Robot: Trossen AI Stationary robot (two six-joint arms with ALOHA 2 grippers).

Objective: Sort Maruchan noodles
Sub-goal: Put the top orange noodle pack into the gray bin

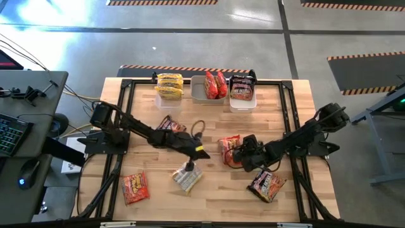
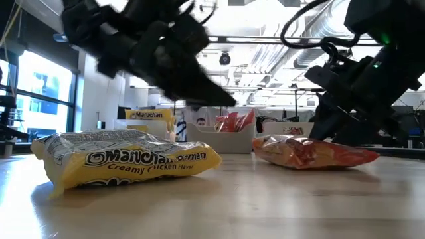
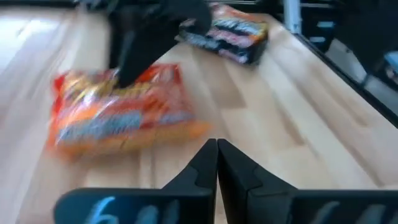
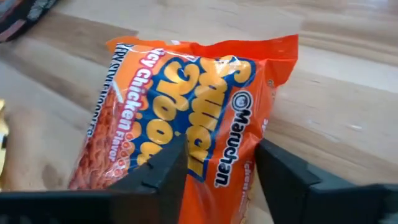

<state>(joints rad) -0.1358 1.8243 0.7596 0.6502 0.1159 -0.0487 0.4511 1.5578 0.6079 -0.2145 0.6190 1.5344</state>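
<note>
Maruchan noodle packets lie flat on the wooden table. A yellow packet (image 1: 188, 178) (image 2: 126, 159) rests near the front, and my left gripper (image 1: 202, 154) (image 3: 216, 155) hovers shut and empty above the table beside it. An orange packet (image 1: 228, 147) (image 4: 186, 93) (image 2: 312, 151) lies right of the middle. My right gripper (image 1: 240, 156) (image 4: 221, 165) slants down over the packet's near end, fingers apart, one on each side of it. My right gripper's fingers (image 4: 165, 165) straddle the orange packet's end (image 4: 217, 155) from above, slanting down. The packet lies flat on the table. I cannot tell whether the fingers touch it.
Three tubs stand at the far edge, with yellow packets (image 1: 169, 85), red ones (image 1: 215, 85) and dark ones (image 1: 242, 88). Loose packets: a dark one (image 1: 267, 185) at the front right, a red-orange one (image 1: 135, 187) at the front left, another (image 1: 171, 123) left of centre.
</note>
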